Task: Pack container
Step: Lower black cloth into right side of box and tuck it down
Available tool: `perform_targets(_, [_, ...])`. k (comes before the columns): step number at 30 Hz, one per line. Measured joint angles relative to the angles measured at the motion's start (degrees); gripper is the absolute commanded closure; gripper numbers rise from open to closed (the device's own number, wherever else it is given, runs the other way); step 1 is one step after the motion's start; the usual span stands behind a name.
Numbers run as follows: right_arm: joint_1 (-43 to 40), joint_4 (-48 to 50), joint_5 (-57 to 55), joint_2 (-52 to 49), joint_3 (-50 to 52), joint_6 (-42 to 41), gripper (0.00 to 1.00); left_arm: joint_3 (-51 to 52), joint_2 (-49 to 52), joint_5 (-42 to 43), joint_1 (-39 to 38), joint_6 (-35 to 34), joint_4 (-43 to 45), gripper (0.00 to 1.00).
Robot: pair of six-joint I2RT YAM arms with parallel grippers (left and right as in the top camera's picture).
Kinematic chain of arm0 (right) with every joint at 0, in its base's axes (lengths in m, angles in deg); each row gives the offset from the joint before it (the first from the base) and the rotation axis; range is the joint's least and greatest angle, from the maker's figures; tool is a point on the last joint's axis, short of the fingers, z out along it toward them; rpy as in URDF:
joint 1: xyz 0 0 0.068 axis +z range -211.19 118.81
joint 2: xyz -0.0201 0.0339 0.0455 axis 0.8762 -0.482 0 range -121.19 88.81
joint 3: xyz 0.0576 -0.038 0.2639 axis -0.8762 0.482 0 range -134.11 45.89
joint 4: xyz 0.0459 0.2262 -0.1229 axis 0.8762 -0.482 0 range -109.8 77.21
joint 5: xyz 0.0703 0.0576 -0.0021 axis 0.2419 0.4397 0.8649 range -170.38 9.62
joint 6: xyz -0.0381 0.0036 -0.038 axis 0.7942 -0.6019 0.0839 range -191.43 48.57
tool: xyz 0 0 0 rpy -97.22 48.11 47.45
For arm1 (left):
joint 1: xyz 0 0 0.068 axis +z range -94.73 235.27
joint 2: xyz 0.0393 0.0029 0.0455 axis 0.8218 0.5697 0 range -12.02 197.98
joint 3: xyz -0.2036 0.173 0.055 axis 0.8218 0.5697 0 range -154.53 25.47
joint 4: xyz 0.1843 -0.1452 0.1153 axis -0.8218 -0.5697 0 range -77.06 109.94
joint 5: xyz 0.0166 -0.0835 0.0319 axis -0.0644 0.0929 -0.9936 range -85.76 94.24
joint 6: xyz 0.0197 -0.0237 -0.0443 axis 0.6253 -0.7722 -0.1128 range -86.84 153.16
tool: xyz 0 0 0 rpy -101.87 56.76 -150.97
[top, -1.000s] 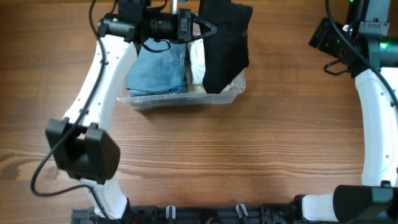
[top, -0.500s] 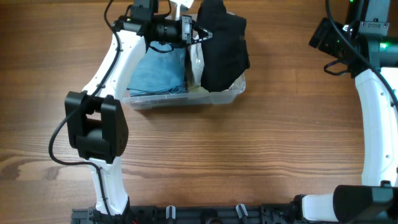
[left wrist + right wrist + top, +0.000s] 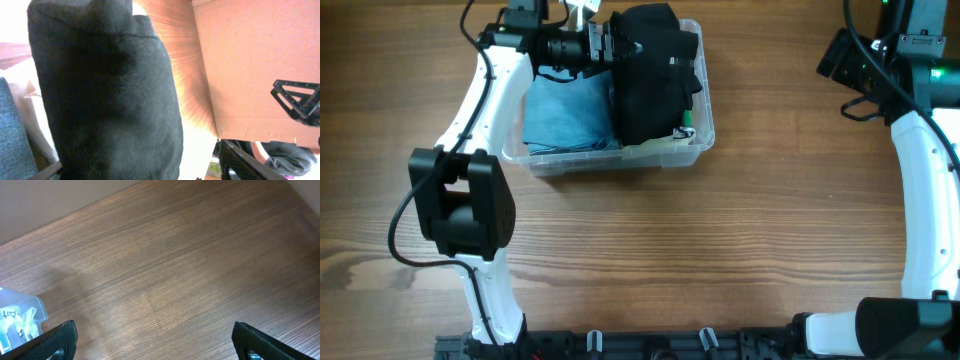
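Container (image 3: 706, 128) whole in overhead view only

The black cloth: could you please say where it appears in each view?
Overhead: black cloth top centre, in the right half of the container.
Left wrist: cloth fills the left half.
Right wrist: not in it.
Shared landmark: blue cloth beside it, bottom-left in left wrist.

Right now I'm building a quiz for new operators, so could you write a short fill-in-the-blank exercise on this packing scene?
1. Inside the container, the folded cloth nearest the left arm is ___.
2. The left claw sits beside the ___ garment.
3. The right claw hangs over bare table, its jaws ___.

Missing words: blue; black; open.
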Motion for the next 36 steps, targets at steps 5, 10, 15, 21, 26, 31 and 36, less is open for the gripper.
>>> perform_targets(5, [0.00, 0.00, 0.00, 0.00, 0.00, 0.00, 0.00, 0.00, -5.68, -3.15, 0.83, 2.47, -5.07, 0.10])
perform_targets(10, [0.00, 0.00, 0.00, 0.00, 0.00, 0.00, 0.00, -0.04, -10.05, -9.90, 0.76, 5.01, -8.15, 0.11])
perform_targets(15, [0.00, 0.00, 0.00, 0.00, 0.00, 0.00, 0.00, -0.04, -10.05, -21.77, -3.17, 7.50, -8.26, 0.34])
perform_targets(21, [0.00, 0.00, 0.00, 0.00, 0.00, 0.00, 0.00, -0.04, -10.01, -44.87, -15.21, 10.21, -2.75, 0.65])
perform_targets(26, [0.00, 0.00, 0.00, 0.00, 0.00, 0.00, 0.00, -0.04, -6.36, -54.66, -16.52, 10.56, 0.61, 0.77])
perform_targets(31, [0.00, 0.00, 0.00, 0.00, 0.00, 0.00, 0.00, -0.04, -0.02, -57.68, -16.50, 10.58, 5.64, 0.77])
perform_targets(36, [0.00, 0.02, 0.00, 0.00, 0.00, 0.00, 0.00, -0.63, 5.27, -57.81, -16.76, 10.58, 7.98, 0.77])
